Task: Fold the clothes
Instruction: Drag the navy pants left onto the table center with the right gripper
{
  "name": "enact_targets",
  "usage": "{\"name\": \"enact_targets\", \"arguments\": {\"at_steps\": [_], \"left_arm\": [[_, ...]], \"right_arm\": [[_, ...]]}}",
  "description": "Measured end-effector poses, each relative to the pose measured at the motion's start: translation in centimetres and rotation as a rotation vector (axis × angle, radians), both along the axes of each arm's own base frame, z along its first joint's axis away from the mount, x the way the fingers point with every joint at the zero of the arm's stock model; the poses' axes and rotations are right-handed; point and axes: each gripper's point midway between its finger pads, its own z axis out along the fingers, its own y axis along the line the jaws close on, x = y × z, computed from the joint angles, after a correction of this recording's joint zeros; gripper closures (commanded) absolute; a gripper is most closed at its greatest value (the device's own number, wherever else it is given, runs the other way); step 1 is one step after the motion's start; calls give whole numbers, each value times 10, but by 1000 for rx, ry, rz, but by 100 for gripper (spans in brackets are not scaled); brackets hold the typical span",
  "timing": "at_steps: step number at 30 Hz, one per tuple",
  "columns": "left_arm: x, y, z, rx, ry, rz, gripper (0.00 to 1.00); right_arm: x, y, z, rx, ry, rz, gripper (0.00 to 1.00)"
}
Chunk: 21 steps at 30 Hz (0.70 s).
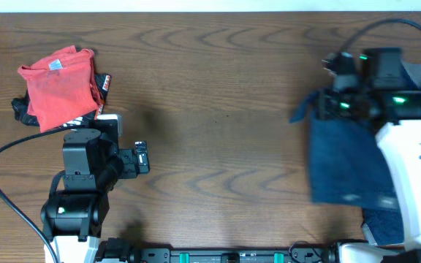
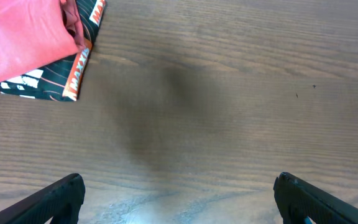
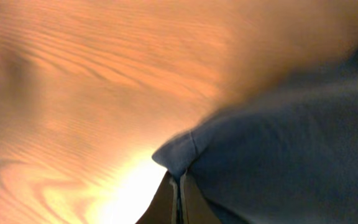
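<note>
Overhead: a red tee (image 1: pixel 57 86) lies folded at the far left of the tabletop (image 1: pixel 225 88). It sits on top of a black printed piece (image 1: pixel 22 109), whose edges show on the tee's left and right sides. The left arm (image 1: pixel 86 157) stands just near of this pile. At the right, a navy garment (image 1: pixel 342 157) spreads as a broad, blurred sheet, one corner sticking out to the left. The right arm (image 1: pixel 404 168) lies across it. The tabletop is dark brown wood with a wavy grain. A pale strip runs along its far edge, and a black cable (image 1: pixel 6 190) loops at the near left.

Left wrist: the left hand (image 2: pixel 179 205) is spread wide with nothing between its fingers (image 2: pixel 48 199), over bare wood. The red tee (image 2: pixel 23 37) and the black printed piece (image 2: pixel 73 68), which has orange lettering along its edge, fill the far left corner, well apart from the hand.

Right wrist: the right hand (image 3: pixel 179 186) is pinched closed on a hemmed corner of the navy garment (image 3: pixel 291 143), which fills the right side. The wood (image 3: pixel 73 93) looks orange and blurred here.
</note>
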Motion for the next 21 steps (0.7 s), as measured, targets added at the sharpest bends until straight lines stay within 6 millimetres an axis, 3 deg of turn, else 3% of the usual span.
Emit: {"name": "enact_targets", "arguments": {"at_steps": [2,3,5,6,8,9,10,12,15,21], "left_arm": [[0,0,0,0,-1,0,2],[0,0,0,0,-1,0,2],[0,0,0,0,-1,0,2],[0,0,0,0,-1,0,2],[0,0,0,0,-1,0,2],[0,0,0,0,0,0,2],[0,0,0,0,-1,0,2],[0,0,0,0,-2,0,2],[1,-2,1,-7,-6,-7,2],[12,-25,8,-160,-26,-44,2]], "right_arm": [[11,36,12,52,-79,80,97],[13,51,16,75,-103,113,90],[13,82,22,114,-136,177,42],[10,94,23,121,-141,208,27],[2,111,16,112,-119,245,7],[0,114,9,88,-100,242,1],[-2,112,2,61,-78,231,1],[-2,94,-17,-28,-16,146,1],[-2,51,-37,-171,62,-38,1],[-9,-42,-51,-346,175,-368,1]]}}
